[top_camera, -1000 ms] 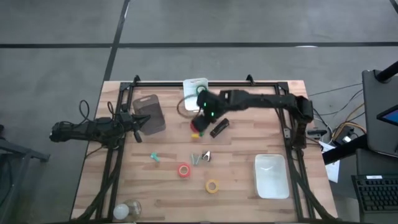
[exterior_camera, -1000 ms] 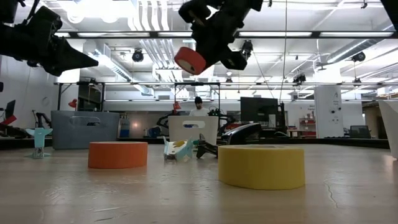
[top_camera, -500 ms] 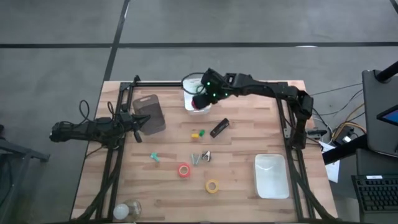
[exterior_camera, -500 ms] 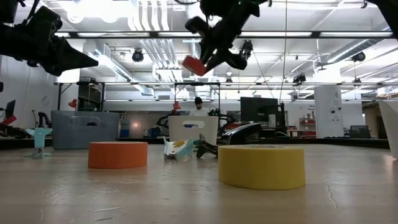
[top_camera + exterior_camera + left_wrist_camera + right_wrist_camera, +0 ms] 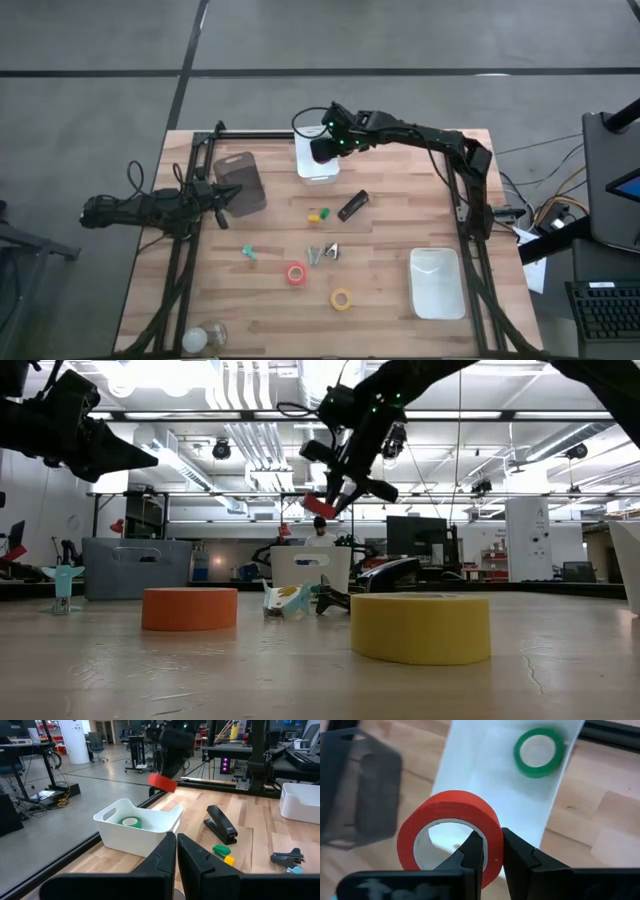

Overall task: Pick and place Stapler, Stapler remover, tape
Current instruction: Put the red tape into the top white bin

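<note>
Right wrist view: the right gripper [image 5: 489,851], fingers clamped on a red tape roll [image 5: 451,829], hangs above the white bin [image 5: 492,780], where a green tape roll [image 5: 540,751] already lies; the left gripper [image 5: 176,847], fingers together, waits far off.

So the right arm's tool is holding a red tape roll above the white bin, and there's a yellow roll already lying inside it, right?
Nearly. The right tool does hold the red tape roll above the white bin, but the roll lying inside is green, not yellow. The right wrist view shows it; the yellow roll sits on the table.
</note>
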